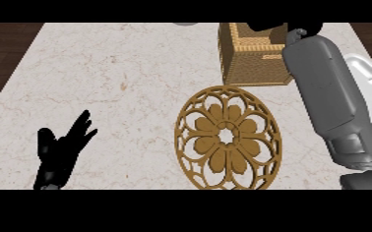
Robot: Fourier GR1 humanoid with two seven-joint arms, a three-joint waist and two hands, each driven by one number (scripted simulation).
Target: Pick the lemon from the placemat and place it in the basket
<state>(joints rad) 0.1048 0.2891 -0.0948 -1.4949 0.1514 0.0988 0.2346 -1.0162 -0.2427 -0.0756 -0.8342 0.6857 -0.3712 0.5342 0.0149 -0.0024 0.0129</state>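
A pale marbled stone tabletop (116, 78) is seen from above. The grey right forearm (327, 88) is stretched across its right side, up to the square woven tan basket (251, 61); the right hand (272, 28) is mostly hidden over the basket's opening, so its state cannot be told. A round golden openwork placemat (227, 137) is laid just below the basket. The left hand (62, 152) is rested at lower left, fingers released. The lemon cannot be seen.

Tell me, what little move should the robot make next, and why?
Probably let go and lift the right arm back. It stretches over the wicker basket, its hand hidden at the top edge, and the gold placemat holds no lemon. The left hand rests open at lower left.
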